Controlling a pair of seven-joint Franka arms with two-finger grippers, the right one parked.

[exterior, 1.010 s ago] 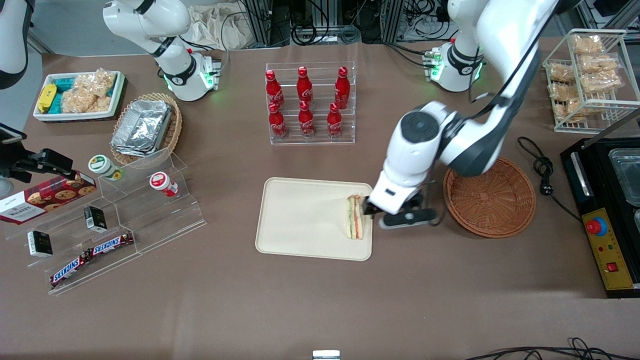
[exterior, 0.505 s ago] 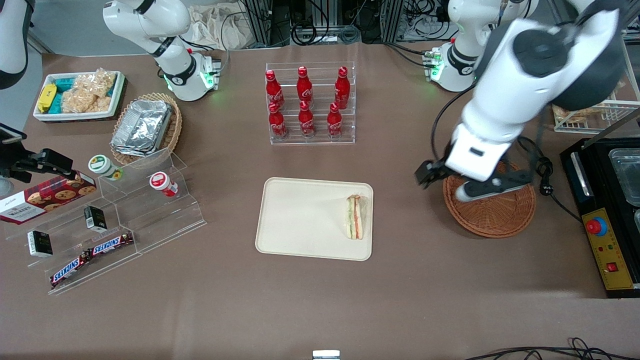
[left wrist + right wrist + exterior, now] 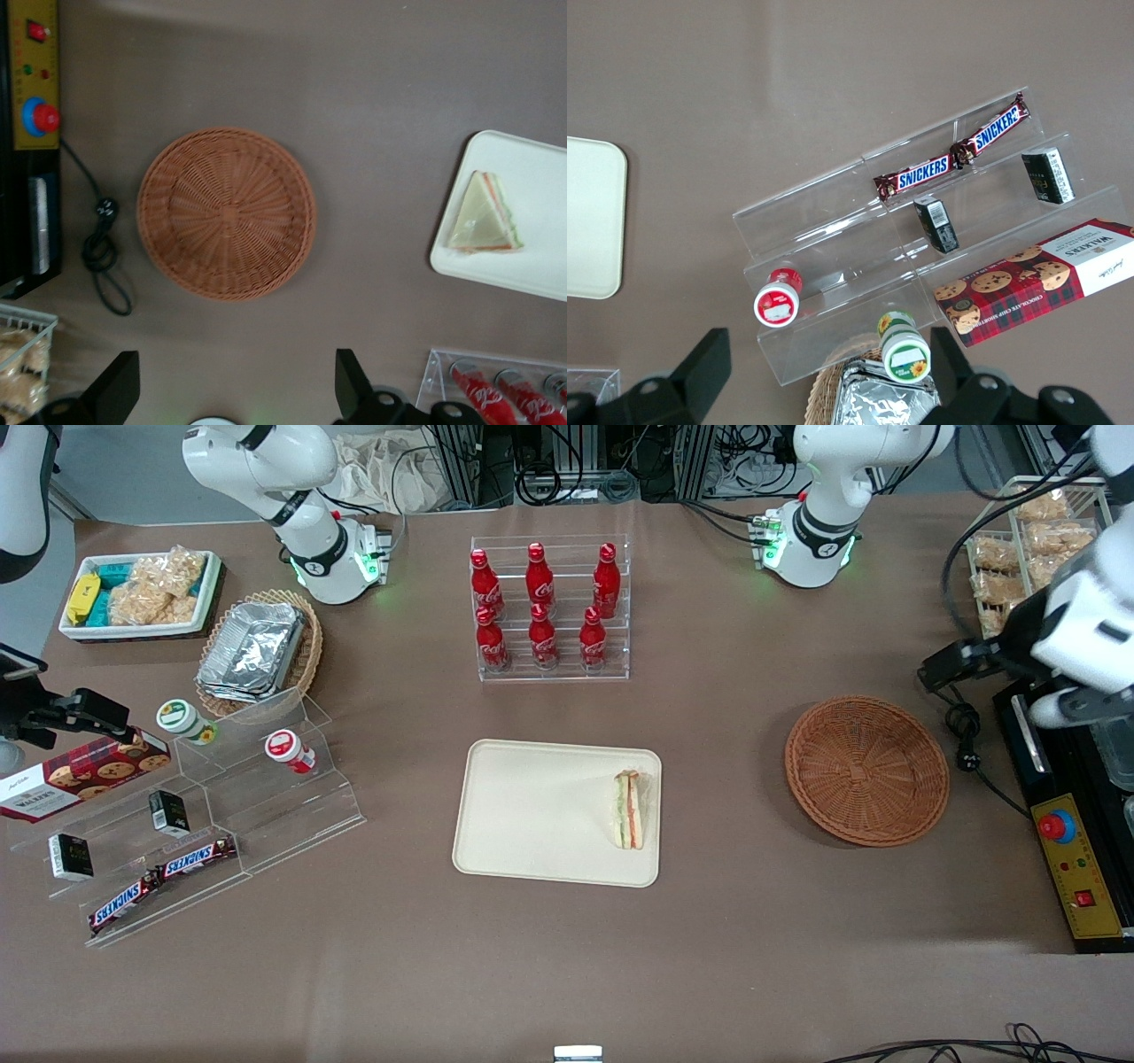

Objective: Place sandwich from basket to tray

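The working arm (image 3: 1076, 615) is glossy white with dark grey joint sections and thin black cables. Its rounded base (image 3: 811, 549) on the counter (image 3: 709, 957) carries a black ring and green lights. The end effector (image 3: 235, 394) has black wedge-shaped fingers (image 3: 120, 390) set wide apart.

The basket (image 3: 866, 770) is woven wicker, rough and matt. The tray (image 3: 532, 815) looks like smooth matt plastic. The sandwich (image 3: 631, 810) is in clear, slightly shiny wrap. The table (image 3: 567, 957) has a matt brown cover, like cloth or paper. The gripper (image 3: 235, 394), high above the table near the basket, has matt black fingers (image 3: 118, 385), spread apart. The bottles (image 3: 542, 607) are glossy red, in a clear acrylic rack (image 3: 620, 669).
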